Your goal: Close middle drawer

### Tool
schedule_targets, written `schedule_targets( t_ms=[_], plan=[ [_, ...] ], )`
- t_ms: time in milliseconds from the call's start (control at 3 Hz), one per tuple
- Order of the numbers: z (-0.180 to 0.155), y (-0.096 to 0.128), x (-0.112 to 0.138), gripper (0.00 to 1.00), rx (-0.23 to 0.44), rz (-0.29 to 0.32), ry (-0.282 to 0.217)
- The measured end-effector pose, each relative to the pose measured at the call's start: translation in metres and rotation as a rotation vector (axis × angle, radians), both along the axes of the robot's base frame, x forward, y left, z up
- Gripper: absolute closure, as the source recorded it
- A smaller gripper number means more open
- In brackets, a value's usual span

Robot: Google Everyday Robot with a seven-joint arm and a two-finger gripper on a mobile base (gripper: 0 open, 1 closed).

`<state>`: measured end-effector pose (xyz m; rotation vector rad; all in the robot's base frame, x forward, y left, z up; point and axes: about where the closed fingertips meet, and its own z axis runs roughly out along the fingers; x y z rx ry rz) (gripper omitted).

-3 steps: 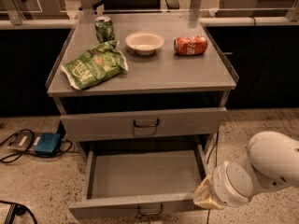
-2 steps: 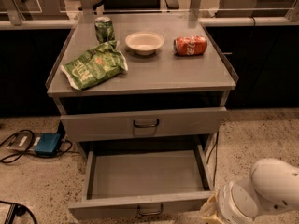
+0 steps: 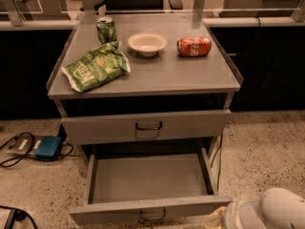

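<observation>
The middle drawer is pulled far out of the grey cabinet and is empty inside. Its low front panel carries a small dark loop handle at the centre. My gripper is at the bottom edge of the camera view, right at the drawer front's right end. Only a pale yellowish bit of it shows. The white rounded arm fills the bottom right corner behind it.
Above is a taller drawer front, pushed in. On the cabinet top lie a green chip bag, a green can, a white bowl and a red can on its side. A blue box with cables lies on the floor at left.
My arm has dropped lower and to the right, so most of it is now out of the picture. The drawer has not moved.
</observation>
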<state>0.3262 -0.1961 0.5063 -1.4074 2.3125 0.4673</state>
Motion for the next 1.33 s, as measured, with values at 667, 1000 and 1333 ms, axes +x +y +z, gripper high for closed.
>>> schedule_targets(
  t_ms=[667, 1000, 1333],
  plan=[
    [-0.025, 0.058, 0.029, 1.0, 0.116, 0.049, -0.01],
    [-0.029, 0.059, 0.03, 1.0, 0.118, 0.048, -0.002],
    [-0.055, 0.068, 0.032, 1.0, 0.129, 0.04, 0.057]
  ],
)
